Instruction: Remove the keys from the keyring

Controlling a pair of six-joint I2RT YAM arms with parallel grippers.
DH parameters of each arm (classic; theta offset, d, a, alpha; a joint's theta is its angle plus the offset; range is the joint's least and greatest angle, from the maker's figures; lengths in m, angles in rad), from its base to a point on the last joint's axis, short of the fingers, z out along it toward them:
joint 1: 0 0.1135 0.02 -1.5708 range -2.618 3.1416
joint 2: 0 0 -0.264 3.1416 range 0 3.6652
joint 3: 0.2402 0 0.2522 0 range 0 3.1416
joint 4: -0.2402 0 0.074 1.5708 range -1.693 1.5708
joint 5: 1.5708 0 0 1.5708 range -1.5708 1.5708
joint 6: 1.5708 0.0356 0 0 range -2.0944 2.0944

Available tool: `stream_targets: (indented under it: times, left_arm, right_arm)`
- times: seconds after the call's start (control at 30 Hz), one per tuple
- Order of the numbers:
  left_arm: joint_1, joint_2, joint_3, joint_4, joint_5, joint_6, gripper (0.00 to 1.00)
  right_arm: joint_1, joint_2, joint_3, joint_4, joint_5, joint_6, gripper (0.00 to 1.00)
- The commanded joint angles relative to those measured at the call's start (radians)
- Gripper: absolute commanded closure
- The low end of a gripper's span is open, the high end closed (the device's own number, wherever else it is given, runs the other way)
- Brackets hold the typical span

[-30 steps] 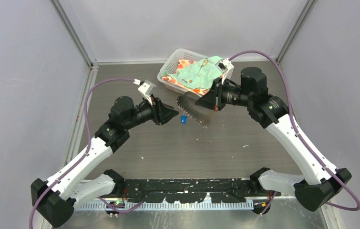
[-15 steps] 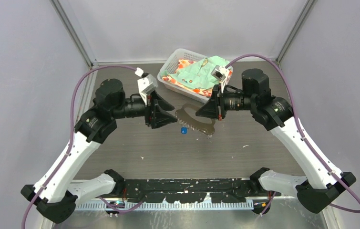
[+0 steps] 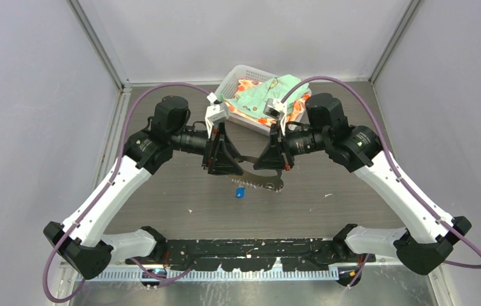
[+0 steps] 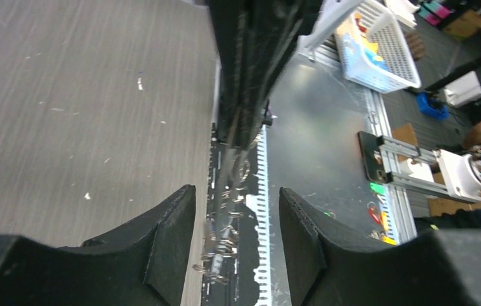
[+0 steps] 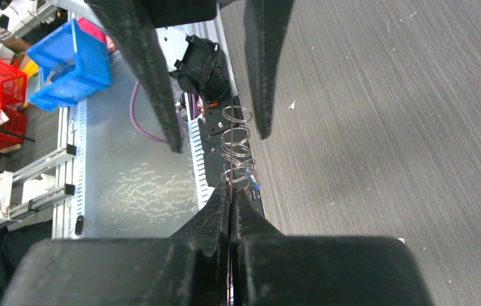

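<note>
My right gripper (image 3: pixel 260 164) is shut on the thin strap of the keyring (image 3: pixel 269 182) and holds it above the table's middle. In the right wrist view (image 5: pixel 230 191) the silvery rings (image 5: pixel 236 150) and the blue-headed key (image 5: pixel 254 185) hang just past its closed fingertips. In the top view the blue key (image 3: pixel 240 192) dangles below the silvery cluster. My left gripper (image 3: pixel 236 167) faces the right one, open. In the left wrist view (image 4: pixel 236 242) the ring cluster (image 4: pixel 225 233) hangs between its fingers (image 4: pixel 171 242), nearer the left one. I cannot tell if it touches.
A white mesh basket (image 3: pixel 232 79) with a green cloth (image 3: pixel 268 95) and patterned fabric stands at the back, just behind both wrists. Pale specks of debris (image 3: pixel 328 195) lie on the dark wood-grain table. A black rail (image 3: pixel 250 247) runs along the near edge.
Both grippers have moved toward each other and toward the near side. The keyring has come along in the right gripper and the blue key hangs nearer. The left gripper's open fingers now flank the rings.
</note>
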Motion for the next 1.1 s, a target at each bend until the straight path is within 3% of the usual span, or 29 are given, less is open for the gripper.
stream_targets:
  times: [0.0, 0.33, 0.47, 0.6, 0.63, 0.7, 0.8, 0.93, 1.07]
  left_arm:
    - [-0.004, 0.0, -0.009, 0.045, 0.144, -0.072, 0.5]
    - [-0.023, 0.021, -0.035, 0.006, 0.118, -0.052, 0.61]
    - [-0.026, 0.023, -0.046, 0.047, 0.13, -0.086, 0.74]
    - [-0.03, 0.008, -0.091, 0.165, 0.151, -0.181, 0.96]
    - [-0.03, 0.0, -0.105, 0.209, 0.138, -0.209, 0.99]
    - [-0.031, -0.031, -0.156, 0.293, 0.075, -0.273, 1.0]
    - [-0.03, -0.105, -0.235, 0.462, -0.087, -0.398, 1.0]
    - [-0.03, -0.153, -0.25, 0.536, -0.281, -0.487, 1.0]
    - [-0.033, -0.177, -0.225, 0.562, -0.431, -0.526, 1.0]
  right_arm:
    - [0.008, 0.022, 0.069, -0.029, -0.009, -0.051, 0.99]
    - [0.019, 0.046, 0.132, -0.075, -0.038, -0.113, 0.99]
    - [0.026, 0.056, 0.139, -0.088, -0.033, -0.122, 0.99]
    - [0.032, 0.064, 0.137, -0.063, 0.023, -0.105, 0.99]
    - [0.032, 0.058, 0.128, -0.033, 0.06, -0.081, 0.93]
    - [0.033, 0.024, 0.087, 0.066, 0.172, -0.021, 0.66]
    - [0.033, -0.062, -0.007, 0.198, 0.378, 0.029, 0.39]
    - [0.033, -0.21, -0.141, 0.358, 0.56, 0.053, 0.19]
    - [0.033, -0.328, -0.249, 0.468, 0.646, 0.066, 0.15]
